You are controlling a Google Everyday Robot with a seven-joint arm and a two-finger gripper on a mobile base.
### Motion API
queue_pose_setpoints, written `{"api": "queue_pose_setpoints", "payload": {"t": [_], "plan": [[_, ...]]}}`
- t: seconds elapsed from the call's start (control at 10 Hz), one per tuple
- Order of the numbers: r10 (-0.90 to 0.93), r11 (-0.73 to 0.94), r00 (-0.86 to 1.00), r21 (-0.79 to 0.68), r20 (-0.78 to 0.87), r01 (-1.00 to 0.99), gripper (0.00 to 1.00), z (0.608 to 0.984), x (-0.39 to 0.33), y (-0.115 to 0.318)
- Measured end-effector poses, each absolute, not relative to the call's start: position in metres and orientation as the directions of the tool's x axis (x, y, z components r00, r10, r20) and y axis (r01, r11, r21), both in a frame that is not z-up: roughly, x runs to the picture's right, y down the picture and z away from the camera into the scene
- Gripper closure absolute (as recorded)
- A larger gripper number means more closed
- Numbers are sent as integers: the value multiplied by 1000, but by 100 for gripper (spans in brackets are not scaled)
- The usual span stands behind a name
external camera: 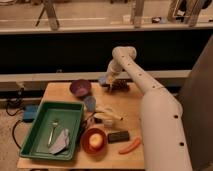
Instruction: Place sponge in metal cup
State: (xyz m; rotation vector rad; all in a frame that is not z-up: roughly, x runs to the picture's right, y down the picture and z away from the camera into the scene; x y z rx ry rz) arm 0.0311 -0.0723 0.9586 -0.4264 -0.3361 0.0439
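Apparently the end effector (108,82) hovered at the surface's (129,105) far edge, opening its jaws above a dark object, likely the metal cup (119,86), for release.

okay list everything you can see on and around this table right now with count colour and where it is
table: 1, light wood, centre.
purple bowl: 1, purple, table's far left.
sponge: 1, light blue, far edge, at the end effector.
green tray: 1, green, left front.
fork: 1, metallic, in tray.
cloth: 1, grey-blue, tray's front.
red bowl: 1, red, front centre, yellow item inside.
black block: 1, black, right of red bowl.
orange stick: 1, front right.
end effector: 1, white, above table's far edge.
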Motion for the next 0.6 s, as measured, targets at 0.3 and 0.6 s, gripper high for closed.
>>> {"api": "queue_pose_setpoints", "payload": {"t": [0.3, 0.6], "plan": [[110, 907, 945, -420, 308, 31, 20, 961, 28, -71], [105, 895, 938, -442, 332, 56, 20, 964, 28, -68]]}}
